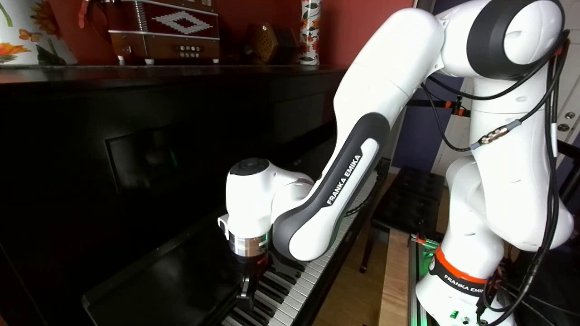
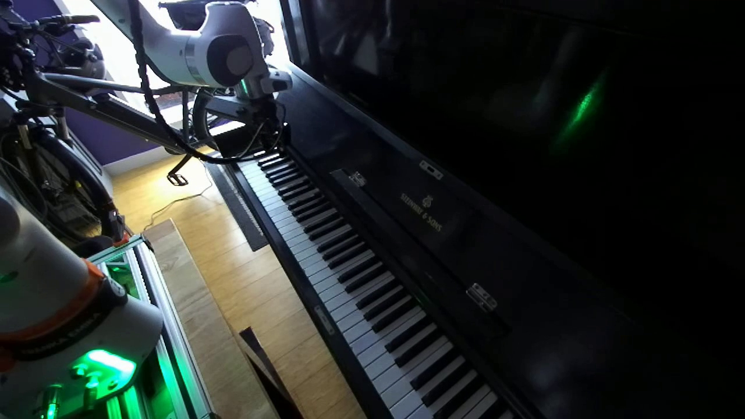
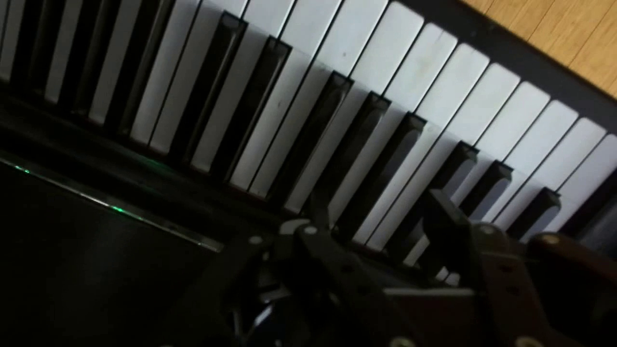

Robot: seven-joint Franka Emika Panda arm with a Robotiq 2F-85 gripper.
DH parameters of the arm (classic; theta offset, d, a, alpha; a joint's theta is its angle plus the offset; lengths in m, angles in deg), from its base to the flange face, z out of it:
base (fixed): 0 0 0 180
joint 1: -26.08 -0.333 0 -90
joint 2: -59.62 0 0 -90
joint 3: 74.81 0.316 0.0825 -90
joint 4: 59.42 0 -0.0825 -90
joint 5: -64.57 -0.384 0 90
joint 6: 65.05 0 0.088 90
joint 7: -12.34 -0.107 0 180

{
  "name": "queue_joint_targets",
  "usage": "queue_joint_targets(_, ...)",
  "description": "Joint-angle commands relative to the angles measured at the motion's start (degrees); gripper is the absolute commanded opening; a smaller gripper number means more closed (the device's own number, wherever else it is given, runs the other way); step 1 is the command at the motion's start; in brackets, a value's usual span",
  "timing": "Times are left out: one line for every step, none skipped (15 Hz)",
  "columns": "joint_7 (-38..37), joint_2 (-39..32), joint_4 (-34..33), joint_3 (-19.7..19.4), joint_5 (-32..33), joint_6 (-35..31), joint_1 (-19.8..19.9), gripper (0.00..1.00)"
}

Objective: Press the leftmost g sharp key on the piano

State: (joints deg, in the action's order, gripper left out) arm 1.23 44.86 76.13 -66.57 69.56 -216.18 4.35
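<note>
The glossy black piano (image 1: 181,117) has a row of black and white keys (image 2: 337,250). My gripper (image 1: 247,296) points down over the keys in an exterior view; in an exterior view it is dark at the keyboard's far end (image 2: 273,137). In the wrist view my gripper (image 3: 381,207) is open and empty, its two fingers apart over the keys' inner ends. The middle black key of the group of three nearest the keyboard's end, the leftmost g sharp key (image 3: 359,130), runs toward the left-hand finger. I cannot tell whether either finger touches a key.
The fallboard (image 2: 442,221) rises behind the keys. A dark end block (image 3: 597,212) closes the keyboard at the wrist view's right edge. An accordion (image 1: 167,31) stands on the piano top. A bench (image 1: 408,194) and a bicycle (image 2: 105,110) stand nearby.
</note>
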Motion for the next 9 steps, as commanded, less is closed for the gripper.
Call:
queue_joint_targets(8.4, 7.0, 1.8, 5.1, -5.2, 8.7, 3.8, 0.86)
queue_joint_targets(10.8, 9.0, 1.8, 6.0, -6.1, 10.8, 4.2, 0.93)
queue_joint_targets(12.8, 10.6, 1.6, 6.5, -7.0, 12.7, 4.5, 0.99)
queue_joint_targets(13.9, 12.8, 1.7, 6.9, -7.2, 15.1, 4.4, 1.00)
queue_joint_targets(14.9, 14.7, 1.5, 7.1, -7.4, 17.4, 4.4, 1.00)
queue_joint_targets(15.8, 17.2, 1.8, 7.2, -7.6, 18.8, 4.4, 1.00)
queue_joint_targets(16.8, 19.2, 1.8, 7.2, -8.1, 20.2, 4.3, 1.00)
queue_joint_targets(17.9, 21.6, 2.0, 7.1, -8.3, 21.6, 4.1, 1.00)
queue_joint_targets(18.6, 23.7, 2.0, 7.0, -8.1, 22.5, 4.0, 1.00)
